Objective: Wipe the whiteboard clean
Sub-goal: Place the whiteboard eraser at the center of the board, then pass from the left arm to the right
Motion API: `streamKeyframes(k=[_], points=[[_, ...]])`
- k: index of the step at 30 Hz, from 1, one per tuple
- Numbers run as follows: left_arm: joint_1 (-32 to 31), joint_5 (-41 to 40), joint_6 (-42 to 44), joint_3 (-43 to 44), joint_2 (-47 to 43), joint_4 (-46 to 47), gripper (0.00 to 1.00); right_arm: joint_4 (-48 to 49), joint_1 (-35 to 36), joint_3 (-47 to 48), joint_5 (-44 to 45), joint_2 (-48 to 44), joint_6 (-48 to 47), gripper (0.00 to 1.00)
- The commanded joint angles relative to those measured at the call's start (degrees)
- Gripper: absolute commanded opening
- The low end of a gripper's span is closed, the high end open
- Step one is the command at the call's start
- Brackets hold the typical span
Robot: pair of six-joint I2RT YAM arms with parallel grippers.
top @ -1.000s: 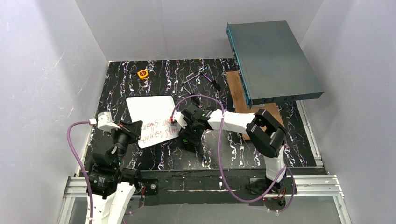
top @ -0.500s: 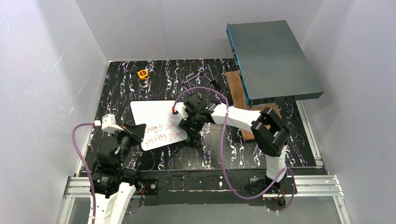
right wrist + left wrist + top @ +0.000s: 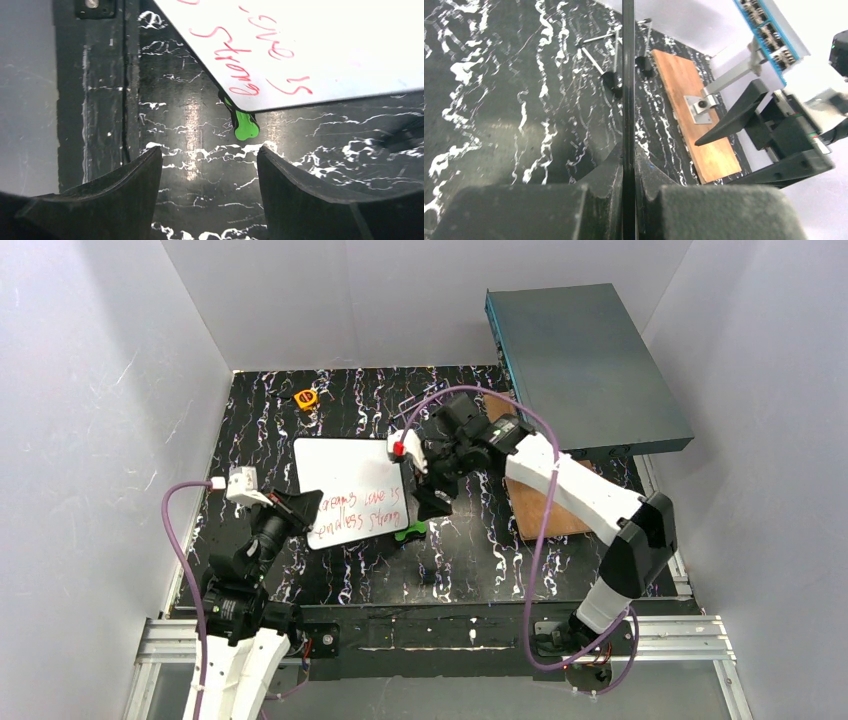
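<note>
One small whiteboard (image 3: 345,465) with a thin black frame sits left of centre in the top view, held up above the black, white-veined worktop (image 3: 470,555). Its upper part is blank, and two lines of red handwriting (image 3: 355,512) cross its lower part. The left end effector (image 3: 303,506) is clamped on the board's lower left edge. In the left wrist view that edge appears as a thin dark line pinched between the two fingers (image 3: 599,180). A green object (image 3: 408,533) with a black part pokes out from under the board's lower right corner, and what it is cannot be told. The right end effector (image 3: 432,500) hangs just right of that corner with its jaws standing apart and nothing between them. In the right wrist view its fingers (image 3: 125,190) frame bare worktop, with the green object and the board's corner higher in the frame. Right of centre lies a brown wooden board (image 3: 535,505). A large grey-teal metal box (image 3: 585,365) fills the upper right, overlapping the wooden board's far end. Thin metal rods (image 3: 430,405) lie near the top centre, and an orange tape measure (image 3: 306,398) sits at the upper left of the worktop.
</note>
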Motion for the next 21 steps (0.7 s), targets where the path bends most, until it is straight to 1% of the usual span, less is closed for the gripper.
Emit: streamKeyframes(k=[1, 3, 7, 10, 12, 16, 21], points=[[-0.02, 6.77, 0.62, 4.74, 3.13, 17.07, 0.00, -12.73, -1.87, 7.86, -8.56, -3.67, -9.64, 0.75], [0.09, 8.85, 0.92, 5.67, 4.76, 19.75, 0.00, -15.01, -2.53, 10.48, -9.09, -4.54, -10.49, 0.75], [0.05, 14.05, 1.86, 6.55, 6.33, 21.41, 0.00, -18.72, -3.58, 13.71, -10.03, -6.77, -12.29, 0.76], [0.03, 20.40, 2.68, 6.58, 7.66, 22.74, 0.00, -24.26, -5.14, 16.41, -15.49, -7.74, -15.45, 0.77], [0.05, 25.75, 2.24, 6.00, 8.63, 24.92, 0.00, -27.57, -5.53, 18.19, -17.32, -8.27, -16.15, 0.77], [-0.02, 32.09, 0.38, 4.84, 10.62, 31.49, 0.00, -26.11, -5.86, 16.50, -15.37, -11.82, -14.75, 0.79], [0.01, 37.85, -0.31, 4.15, 13.42, 36.22, 0.00, -24.73, -9.22, 14.52, -15.76, -14.34, -11.68, 0.80]])
